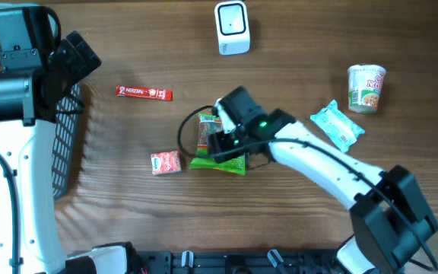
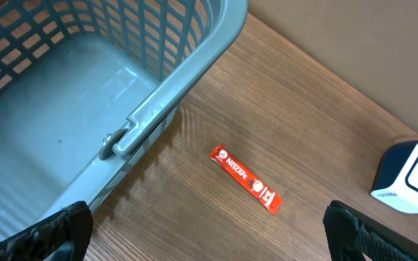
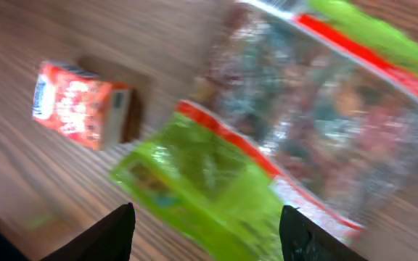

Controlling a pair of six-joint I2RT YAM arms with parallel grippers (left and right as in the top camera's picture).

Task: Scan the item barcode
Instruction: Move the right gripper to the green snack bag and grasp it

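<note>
Both grippers stand spread, gripping nothing. The right gripper (image 3: 209, 233) hovers over the snack bag (image 1: 220, 163) mid-table, beside a red packet (image 1: 166, 162). The left gripper (image 2: 209, 235) hangs by the basket (image 2: 186, 81) rim. The scanner (image 1: 232, 27) sits well apart.

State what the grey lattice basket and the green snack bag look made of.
Grey lattice basket: likely moulded plastic, matte; uniform grid walls and smooth rim.
Green snack bag: probably thin plastic film, glossy; shiny crinkles and a see-through panel, though the view is blurred.
</note>
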